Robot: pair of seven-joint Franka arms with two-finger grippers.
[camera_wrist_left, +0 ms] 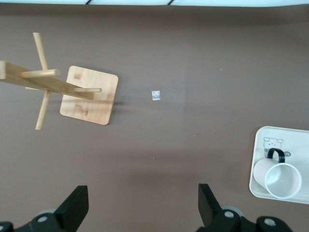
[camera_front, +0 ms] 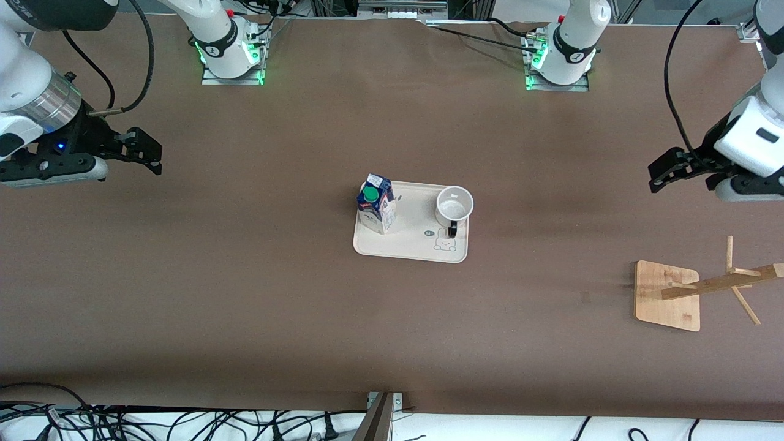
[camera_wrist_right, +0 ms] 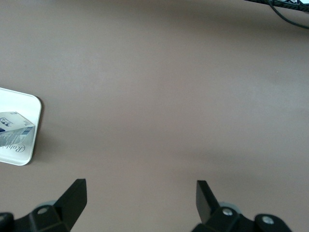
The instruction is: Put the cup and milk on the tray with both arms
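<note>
"Two things stood on the tray (camera_front: 411, 245), and I held neither. The milk (camera_front: 376, 211) was upright at the end toward my right arm, the cup (camera_front: 454, 207) upright at the end toward my left, mouth up, its black handle turned toward the front camera. A bare strip of tray lay between them."

"And your jaws?"

"Both pairs were released, spread wide with nothing in them. My right gripper (camera_front: 147, 151) hung over bare table at the right arm's end. My left gripper (camera_front: 666, 170) hung over bare table at the left arm's end. Both were well apart from the tray."

"Was anything else about?"

"A wooden rack (camera_front: 692, 293) stood at the left arm's end, nearer the front camera than the tray and well apart from it. It had a square base with a peg-bearing post. From my left wrist I saw its base (camera_wrist_left: 89, 95), a tiny pale scrap (camera_wrist_left: 155, 95) on the table (camera_wrist_left: 193, 53), and the cup (camera_wrist_left: 280, 177) on a corner of the tray (camera_wrist_left: 257, 145)."

"Did something stand between you and the tray?"

"Only brown tabletop lay there. From my right wrist I saw just a corner of the tray (camera_wrist_right: 31, 140) with part of the milk (camera_wrist_right: 14, 126) on it."
</note>
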